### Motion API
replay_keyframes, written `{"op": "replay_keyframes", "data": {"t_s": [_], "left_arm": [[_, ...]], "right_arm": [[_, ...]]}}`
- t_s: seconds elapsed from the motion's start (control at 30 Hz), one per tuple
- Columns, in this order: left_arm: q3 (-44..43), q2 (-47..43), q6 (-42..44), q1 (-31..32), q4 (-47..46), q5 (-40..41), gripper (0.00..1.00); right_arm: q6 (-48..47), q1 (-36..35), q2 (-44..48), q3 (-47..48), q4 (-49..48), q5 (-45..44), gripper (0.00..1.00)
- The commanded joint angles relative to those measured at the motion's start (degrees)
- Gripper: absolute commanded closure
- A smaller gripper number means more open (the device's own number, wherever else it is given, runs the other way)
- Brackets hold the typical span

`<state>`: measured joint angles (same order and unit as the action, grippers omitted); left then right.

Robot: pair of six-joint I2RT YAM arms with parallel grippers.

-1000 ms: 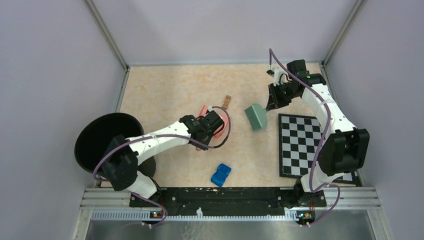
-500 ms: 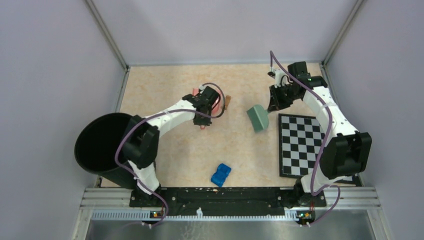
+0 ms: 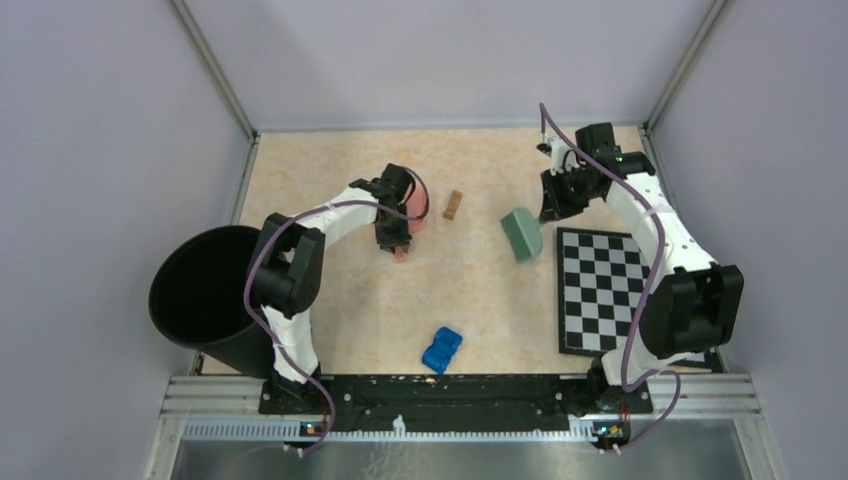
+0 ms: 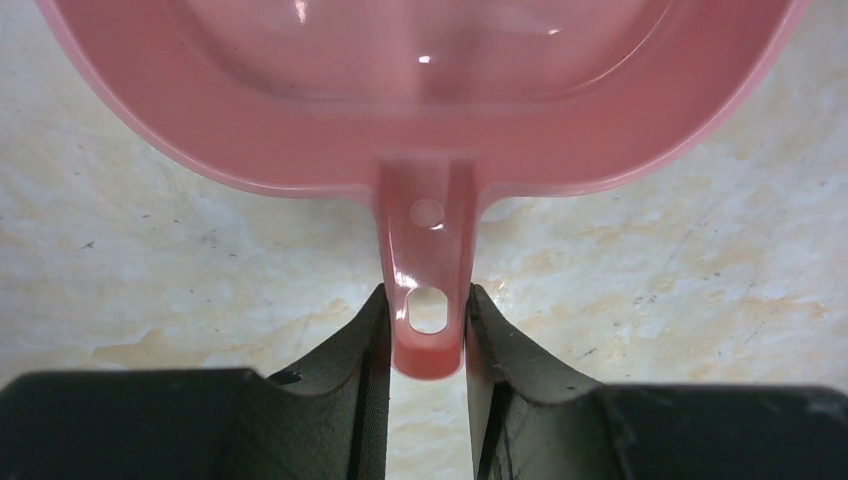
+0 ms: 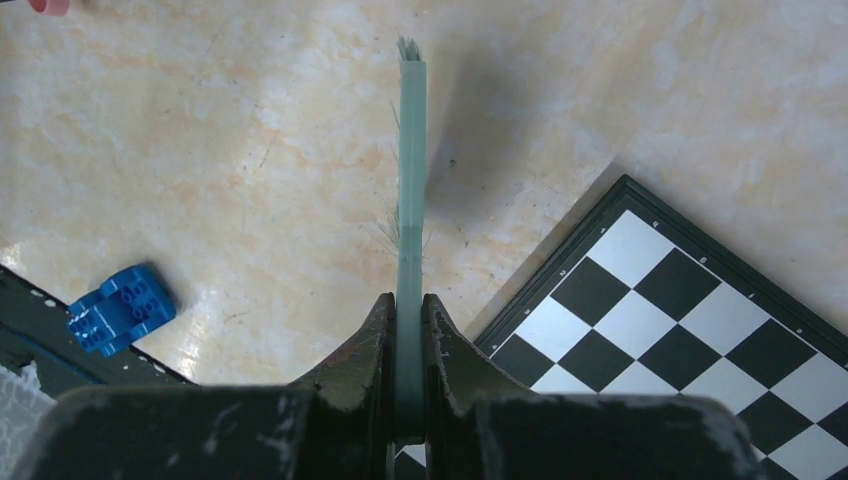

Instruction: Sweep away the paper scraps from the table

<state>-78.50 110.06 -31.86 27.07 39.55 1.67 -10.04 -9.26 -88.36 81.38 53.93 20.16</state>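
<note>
My left gripper [image 3: 393, 236] is shut on the handle [image 4: 428, 300] of the pink dustpan [image 4: 420, 110], which is held over the table [image 3: 330, 160]; the gripper hides most of the pan in the top view. My right gripper [image 3: 551, 205] is shut on a flat green brush [image 3: 522, 235], seen edge-on in the right wrist view [image 5: 409, 170], beside the chequered board. One small brown scrap [image 3: 453, 205] lies between the dustpan and the brush. No other paper scraps show in any view.
A black-and-white chequered board [image 3: 600, 290] lies at the right; it also shows in the right wrist view [image 5: 690, 330]. A bright blue blocky toy [image 3: 441, 349] sits near the front centre. A black bin [image 3: 205, 290] stands at the left edge.
My left arm has carried the dustpan from the table's middle towards the far left, so the brown scrap now lies apart from it. The brush has shifted slightly right.
</note>
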Motion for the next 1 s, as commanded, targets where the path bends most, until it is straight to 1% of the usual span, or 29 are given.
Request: {"op": "replay_keyframes", "data": {"t_s": [0.0, 0.1, 0.3, 0.37, 0.5, 0.57, 0.67, 0.7, 0.77, 0.8, 0.87, 0.9, 0.97], "left_arm": [[0.83, -2.26, 1.41, 0.49, -1.44, -7.68, 1.0], [0.54, -1.64, 3.49, 0.93, 1.55, -9.53, 0.95], [4.91, -6.44, 4.73, 2.02, 1.91, -3.9, 0.83], [5.17, -6.45, 5.67, 2.02, 1.5, -3.44, 0.79], [5.03, -6.59, 7.88, 2.01, 0.52, -5.54, 0.78], [5.36, -7.68, 9.4, 2.0, -0.02, -6.07, 0.75], [5.94, -9.91, 11.94, 2.02, -0.22, -5.91, 0.63], [6.03, -10.56, 12.44, 2.01, -0.08, -5.23, 0.57], [6.09, -11.61, 13.61, 1.96, 0.16, -4.25, 0.51], [6.2, -12.31, 14.11, 2.0, 0.19, -4.14, 0.46], [6.48, -13.73, 15.07, 2.0, -0.31, -4.21, 0.3], [6.78, -14.56, 15.55, 1.95, -0.75, -4.45, 0.28], [7.78, -17.0, 16.46, 1.99, -2.52, -4.72, 0.28]], "right_arm": [[-1.62, -0.44, 1.92, 1.8, -2.17, -4.6, 1.0], [-2.97, -1.03, 2.17, 2.06, -2.33, -8.33, 1.0], [-5.76, -3.23, 3.97, 1.19, -3.57, -12.08, 1.0], [-6.41, -4.91, 3.79, 0.87, -4.11, -13.27, 1.0], [-7.94, -8.09, 3.24, 1.18, -4.8, -15.57, 1.0], [-8.5, -8.76, 3.68, 0.94, -5.92, -15.55, 1.0], [-9.13, -9.52, 4.31, 0.37, -7.63, -16.55, 1.0], [-9.44, -9.78, 4.32, 0.36, -7.96, -17.11, 1.0], [-10.41, -10.37, 4.33, 0.56, -8.45, -18.29, 1.0], [-10.94, -10.8, 4.29, 0.65, -8.67, -18.98, 1.0], [-12.32, -11.21, 4.46, 0.84, -8.85, -18.93, 1.0], [-12.87, -11.31, 4.67, 0.72, -9.37, -18.82, 1.0], [-13.85, -11.72, 5.05, 0.7, -10.54, -19.83, 1.0]]}}
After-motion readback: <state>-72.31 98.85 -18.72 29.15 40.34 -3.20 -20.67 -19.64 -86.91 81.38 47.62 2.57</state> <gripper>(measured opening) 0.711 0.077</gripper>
